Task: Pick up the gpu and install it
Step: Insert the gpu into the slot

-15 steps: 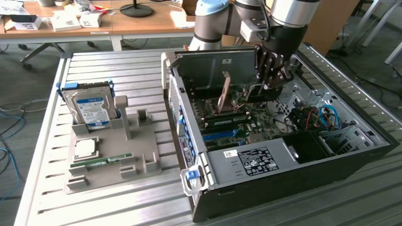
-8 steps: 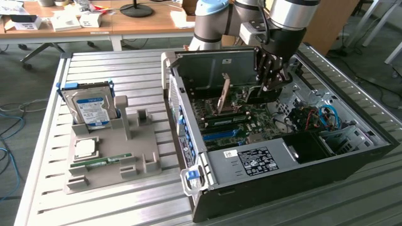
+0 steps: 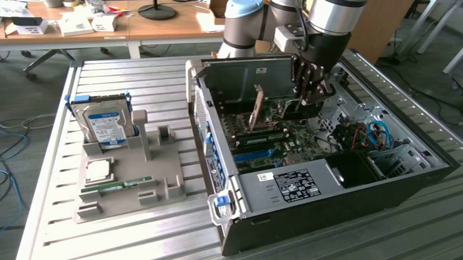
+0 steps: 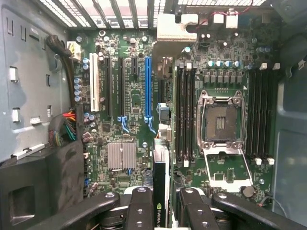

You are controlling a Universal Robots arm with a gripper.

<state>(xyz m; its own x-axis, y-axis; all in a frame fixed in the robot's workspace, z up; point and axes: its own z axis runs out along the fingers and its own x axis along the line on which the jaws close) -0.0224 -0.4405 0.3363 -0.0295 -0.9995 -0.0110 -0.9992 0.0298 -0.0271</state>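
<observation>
Over the motherboard (image 4: 129, 72) gripper (image 4: 163, 203) clamped on gpu (image 4: 160, 187), card held edge-on above board; blue slot (image 4: 147, 86), heatsink (image 4: 121, 155), CPU socket (image 4: 219, 122) on board, cable bundle (image 4: 64, 129) at board's edge

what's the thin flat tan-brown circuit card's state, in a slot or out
Out: the gpu is held edge-on in the black gripper above the green motherboard, whose long blue slot is empty.

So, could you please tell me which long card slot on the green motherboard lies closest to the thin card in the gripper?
The single blue slot; the black slots and the white slot lie farther from the gpu.
</observation>
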